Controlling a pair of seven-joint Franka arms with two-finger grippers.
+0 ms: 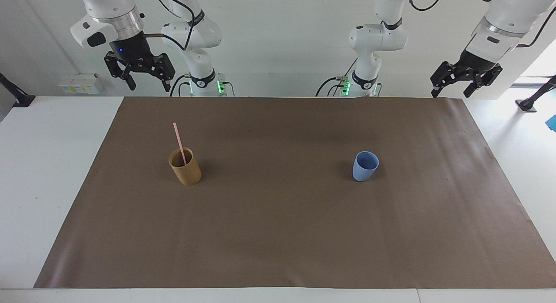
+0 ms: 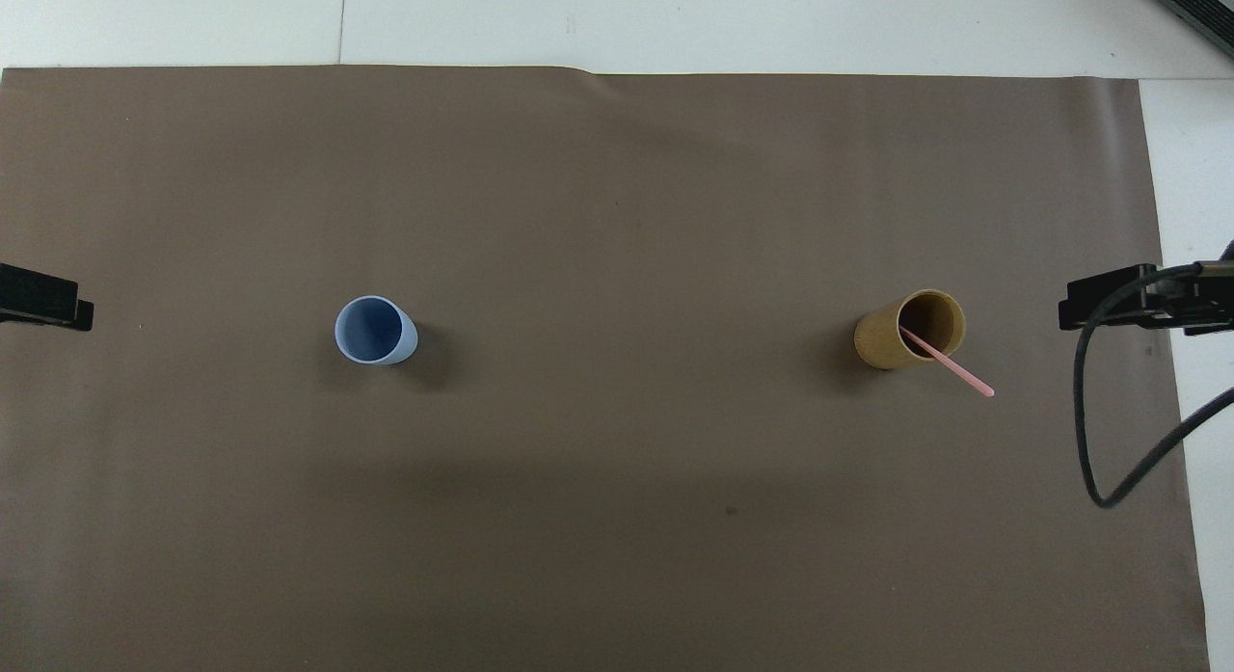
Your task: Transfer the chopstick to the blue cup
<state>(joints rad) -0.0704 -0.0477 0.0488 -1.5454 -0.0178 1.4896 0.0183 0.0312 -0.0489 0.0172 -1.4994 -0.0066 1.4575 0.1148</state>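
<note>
in the facing view the right gripper point(image 1: 147, 83) hangs high in the air by the middle of the brown paper mat's edge at the right arm's end, its fingers spread apart and holding nothing; the tan cup point(image 1: 185, 167) stands well below it, about as far from the robots, with the chopstick point(image 1: 179, 142) leaning inside it, its top end tilted toward the robots. the left gripper point(image 1: 451, 92) hangs high by the middle of the mat's edge at the left arm's end, fingers also spread and empty, and the blue cup point(image 1: 365, 166) stands upright on the mat well apart from it, toward the table's middle. in the overhead view only a dark edge of the left gripper point(image 2: 43, 301) shows, level with the blue cup point(image 2: 376, 331), while part of the right gripper point(image 2: 1118, 301) shows just beside the tan cup point(image 2: 906, 330), the chopstick point(image 2: 950, 365) slanting out over the rim
</note>
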